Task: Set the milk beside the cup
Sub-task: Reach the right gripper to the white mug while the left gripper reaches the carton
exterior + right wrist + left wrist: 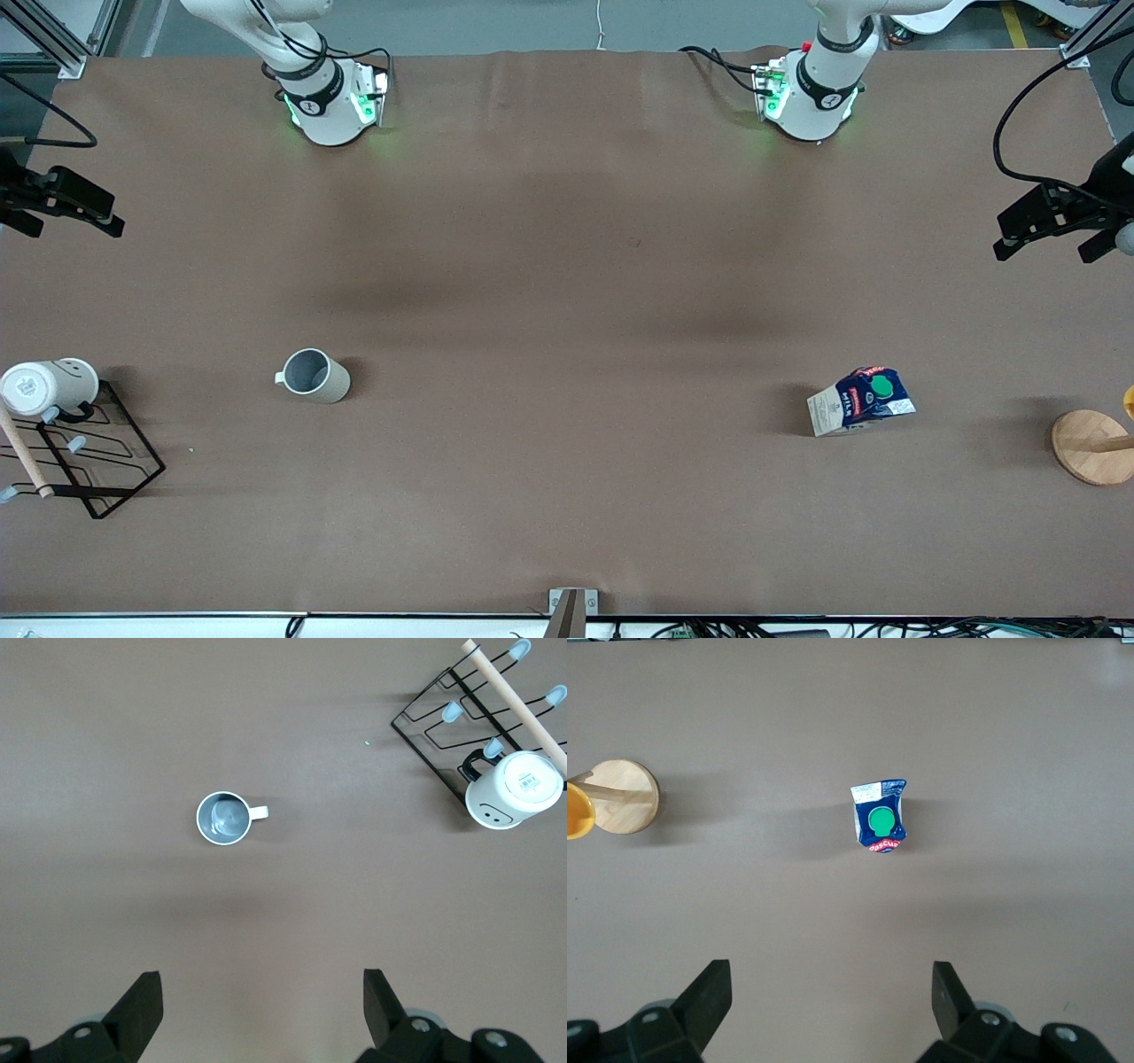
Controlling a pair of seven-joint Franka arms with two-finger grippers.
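The milk, a dark blue and white carton with a green cap, stands upright on the brown table toward the left arm's end; it also shows in the left wrist view. The cup, a beige-grey mug with a grey-blue inside, stands upright toward the right arm's end, well apart from the milk; it also shows in the right wrist view. My left gripper is open and empty, high over the table at its own end. My right gripper is open and empty, high over its end.
A white mug with a face mark hangs on a black wire rack at the right arm's end. A round wooden stand with a yellow piece is at the left arm's end, beside the milk.
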